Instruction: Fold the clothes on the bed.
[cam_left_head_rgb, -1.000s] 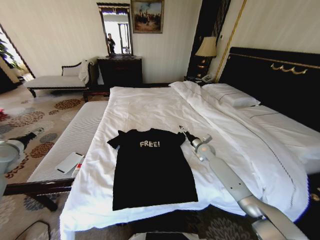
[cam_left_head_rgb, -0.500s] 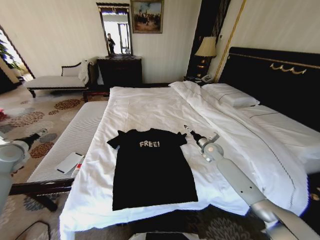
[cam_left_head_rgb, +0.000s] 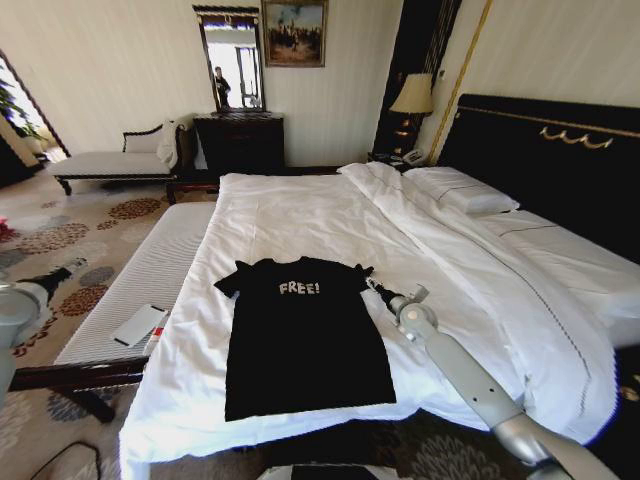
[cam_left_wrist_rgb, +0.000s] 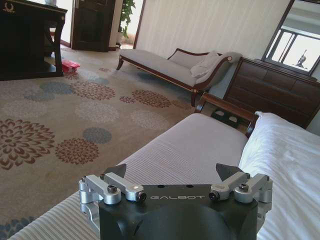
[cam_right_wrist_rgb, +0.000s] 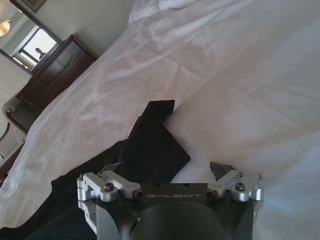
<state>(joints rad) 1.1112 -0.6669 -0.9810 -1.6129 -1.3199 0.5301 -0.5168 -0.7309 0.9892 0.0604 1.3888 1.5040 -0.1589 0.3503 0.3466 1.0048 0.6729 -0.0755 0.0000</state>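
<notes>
Black cloth on white sheets is what matters here. Far to the left, the left gripper (cam_left_wrist_rgb: 172, 176) waits off the side of the bed (cam_left_head_rgb: 300, 215), above the striped bench (cam_left_head_rgb: 150, 275) at the bed's edge. Its jaws are spread wide and hold nothing. A small white card or booklet (cam_left_head_rgb: 138, 325) lies on that bench; it is too small to tell which.

Next comes the black T-shirt (cam_left_head_rgb: 303, 335). It lies flat and spread out on the near part of the bed, with the white word "FREE!" facing up. Both short sleeves stick out to the sides. No part of it looks folded yet.

To the right of the shirt is the right gripper (cam_left_head_rgb: 376, 286). It reaches in low over the sheet, just beside the shirt's right sleeve (cam_right_wrist_rgb: 150, 142). In the right wrist view the sleeve lies in front of the open jaws, more toward one finger than the middle. The jaws are wide apart and grip nothing.

Further right, the white duvet (cam_left_head_rgb: 500, 280) and pillows (cam_left_head_rgb: 460, 190) lie by the dark headboard (cam_left_head_rgb: 560, 160).

The job seems to be at its start: getting hold of the sleeve for the first fold. The next move likely calls for lining up on the sleeve edge, going down to the cloth, and pinching only the shirt, not the sheet under it.
</notes>
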